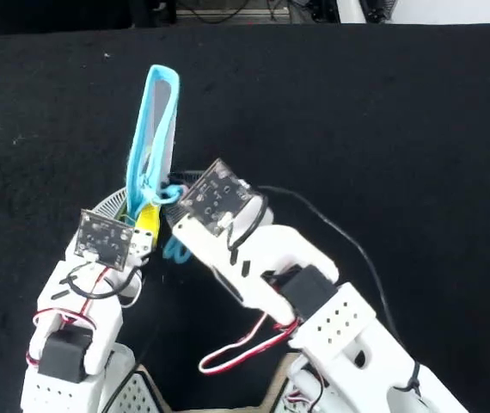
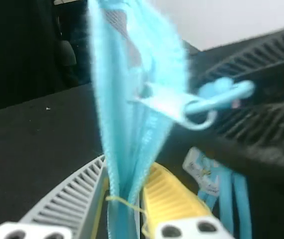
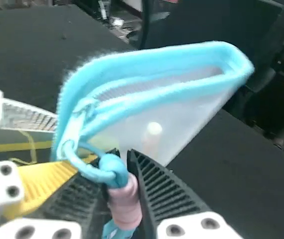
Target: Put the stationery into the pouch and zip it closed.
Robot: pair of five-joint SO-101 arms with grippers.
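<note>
Holding the pouch (image 1: 159,120) on edge above the tabletop (image 1: 357,129), the left claw (image 1: 142,219) was clamped on the fabric at the near end, cloth pinched betw. its grey & yellow fingers (image 2: 174,199). The right claw (image 3: 123,154) was closed on the zip pull (image 3: 109,167), a blue loop w/ a pink tag (image 3: 124,209) below it, just beside the left claw.

Step in hand, as I judged it: the zip. The slider (image 2: 164,104) sat at the end by the left claw. I couldn't tell for sure whether the teeth behind it were joined or open. To do it well:
- hold the left clamp firm so the fabric is taut
- draw the pull along the line of the teeth, not sideways
- don't let the loop slip from the black fingers

Slack near the slider would prob. snag it.

Views: the high view gave the layout, w/ the pouch tall & narrow, pointing away from both arms, & the wrist boards (image 1: 215,198) lying over the grips. The left wrist view added the pinch on the cloth & the slider w/ its ring close up. The right wrist view added the pouch's long side, w/ the teeth line along the upper edge. Thru the mesh it also showed a pale, round-tipped stationery item (image 3: 153,130) inside.
</note>
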